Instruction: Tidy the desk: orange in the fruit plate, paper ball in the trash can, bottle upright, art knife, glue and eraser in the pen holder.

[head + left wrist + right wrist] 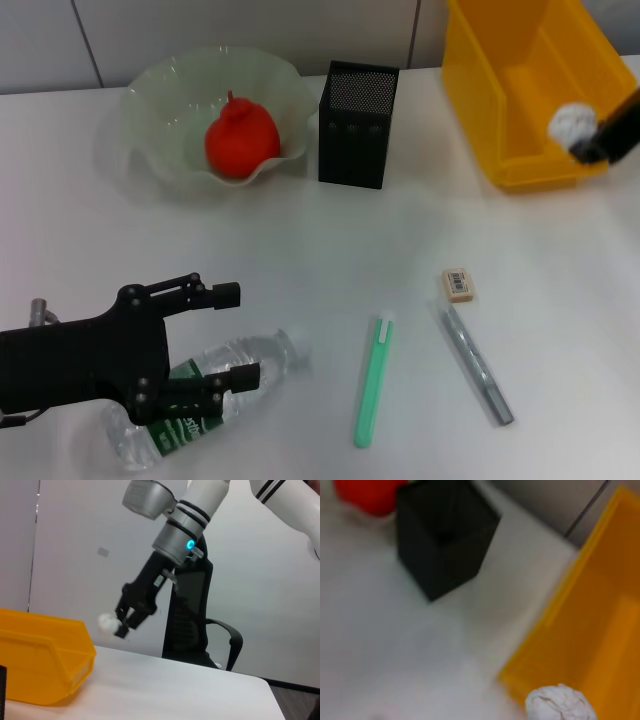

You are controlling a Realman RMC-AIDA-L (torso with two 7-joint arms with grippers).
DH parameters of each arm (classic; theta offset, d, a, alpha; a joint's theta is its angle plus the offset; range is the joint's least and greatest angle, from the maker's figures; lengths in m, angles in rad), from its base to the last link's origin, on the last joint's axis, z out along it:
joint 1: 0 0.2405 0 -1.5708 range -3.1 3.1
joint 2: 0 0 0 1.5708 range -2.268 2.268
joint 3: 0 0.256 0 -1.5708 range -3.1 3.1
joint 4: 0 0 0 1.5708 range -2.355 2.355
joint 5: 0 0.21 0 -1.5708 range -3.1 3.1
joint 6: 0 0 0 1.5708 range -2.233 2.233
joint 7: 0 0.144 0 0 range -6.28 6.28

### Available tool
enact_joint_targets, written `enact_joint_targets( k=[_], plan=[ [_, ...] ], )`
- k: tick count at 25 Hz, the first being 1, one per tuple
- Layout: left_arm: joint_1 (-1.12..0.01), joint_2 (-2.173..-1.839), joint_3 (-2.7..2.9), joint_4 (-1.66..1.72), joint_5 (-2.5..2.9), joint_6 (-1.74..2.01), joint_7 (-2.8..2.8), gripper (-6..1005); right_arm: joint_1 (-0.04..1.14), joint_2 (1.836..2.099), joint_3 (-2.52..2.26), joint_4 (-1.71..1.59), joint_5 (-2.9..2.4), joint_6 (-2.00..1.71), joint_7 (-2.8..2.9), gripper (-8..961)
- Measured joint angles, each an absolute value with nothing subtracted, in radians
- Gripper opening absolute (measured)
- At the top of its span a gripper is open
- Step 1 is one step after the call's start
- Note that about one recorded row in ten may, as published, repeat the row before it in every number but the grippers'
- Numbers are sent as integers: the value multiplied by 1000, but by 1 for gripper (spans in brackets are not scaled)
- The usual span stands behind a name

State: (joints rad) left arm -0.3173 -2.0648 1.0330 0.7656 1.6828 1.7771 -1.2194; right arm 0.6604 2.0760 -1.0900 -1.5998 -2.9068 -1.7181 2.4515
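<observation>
The orange sits in the pale-green fruit plate at the back left. Beside the plate stands the black pen holder. My right gripper is shut on the white paper ball and holds it near the front of the yellow trash can. In the left wrist view the paper ball hangs just right of the can. The bottle lies on its side at the front left. My left gripper is open over it, one finger above its label. The eraser lies right of centre.
A slim green tool and a slim grey one lie on the white desk near the front; I cannot tell which is the art knife and which the glue. An office chair stands beyond the desk.
</observation>
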Motion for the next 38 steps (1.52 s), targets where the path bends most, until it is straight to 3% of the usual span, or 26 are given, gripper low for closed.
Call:
enact_joint_targets(
  k=[13, 23, 28, 38],
  plan=[
    [-308, -2066, 1033, 765, 1682, 1781, -1227, 833, 664, 2067, -1091, -1369, -2919, -1279, 2416, 253],
    [-307, -2066, 1031, 766, 1681, 1782, -1230, 833, 668, 2057, -1084, -1321, -2919, -1235, 2412, 552],
    [-307, -2066, 1030, 765, 1681, 1784, -1230, 833, 660, 2064, -1083, -1387, -2911, -1305, 2412, 770],
    [-307, -2063, 999, 770, 1682, 1776, -1233, 834, 565, 2073, -982, -1626, -2593, -1659, 2318, 814]
  ],
)
